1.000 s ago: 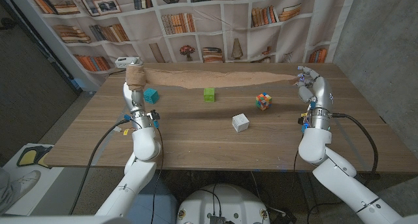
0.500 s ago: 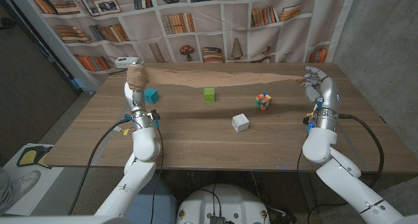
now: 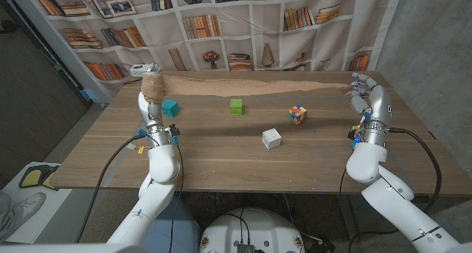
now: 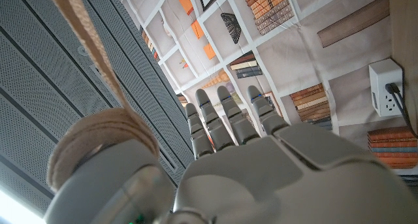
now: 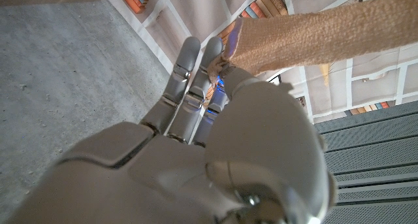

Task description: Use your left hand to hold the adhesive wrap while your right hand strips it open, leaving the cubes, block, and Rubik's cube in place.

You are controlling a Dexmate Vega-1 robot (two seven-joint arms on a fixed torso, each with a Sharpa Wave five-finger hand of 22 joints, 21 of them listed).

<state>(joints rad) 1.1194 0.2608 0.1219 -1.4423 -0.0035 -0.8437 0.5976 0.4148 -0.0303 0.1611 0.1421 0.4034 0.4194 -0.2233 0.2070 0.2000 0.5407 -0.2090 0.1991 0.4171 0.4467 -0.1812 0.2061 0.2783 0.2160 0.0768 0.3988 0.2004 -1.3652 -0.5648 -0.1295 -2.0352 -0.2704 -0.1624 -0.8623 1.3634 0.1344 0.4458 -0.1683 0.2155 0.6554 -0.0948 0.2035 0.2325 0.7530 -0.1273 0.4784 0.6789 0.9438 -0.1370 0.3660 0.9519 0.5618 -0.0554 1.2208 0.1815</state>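
My left hand holds the tan adhesive wrap roll up at the table's far left; the roll sits on that hand's thumb in the left wrist view. A long tan strip stretches from the roll across the far side of the table to my right hand, which pinches its free end near the far right corner. A teal cube, a green cube, a Rubik's cube and a white block sit on the table below the strip.
The wooden table runs wide in front of the cubes. A white power box stands at the far left edge behind the roll. A bookshelf-print backdrop hangs behind the table.
My right hand has moved further right and a little back, drawing the strip longer. The left hand, the roll and the cubes have stayed put.
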